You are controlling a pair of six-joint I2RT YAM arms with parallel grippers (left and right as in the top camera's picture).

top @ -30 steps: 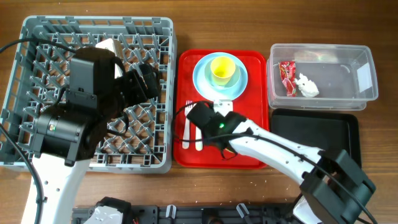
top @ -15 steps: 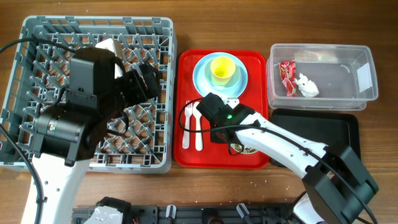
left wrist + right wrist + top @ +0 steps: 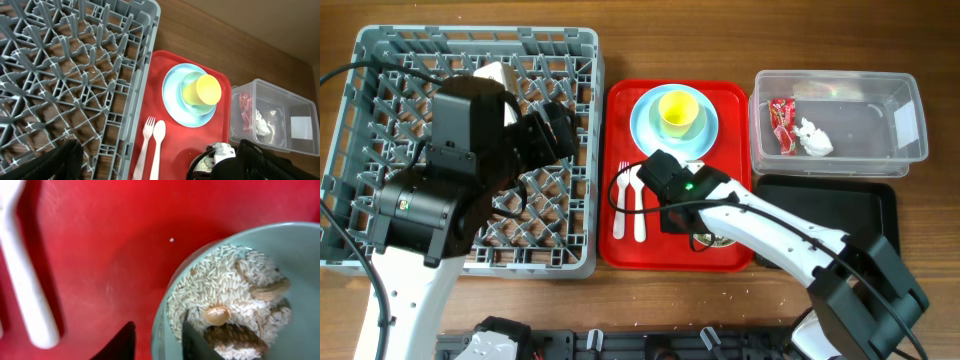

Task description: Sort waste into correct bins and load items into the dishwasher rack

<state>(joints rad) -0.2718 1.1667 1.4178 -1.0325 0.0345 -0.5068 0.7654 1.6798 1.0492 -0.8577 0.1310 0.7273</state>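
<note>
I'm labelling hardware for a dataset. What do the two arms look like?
Left arm: bulky black boxy housings, a small green mark, white lower link, black cables. Right arm: slim white links, black joints, a green light near the wrist. Both have black fingers.

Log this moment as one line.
right fingers: open, astride rim of mint-green round bowl holding rice | left fingers: open, empty, over grey plastic pegged rack | crumpled red-and-white wrapper: in clear plastic rectangular tub

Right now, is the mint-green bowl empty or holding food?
Holding food: the mint-green bowl contains white rice and beige chunks, seen in the right wrist view.
</note>
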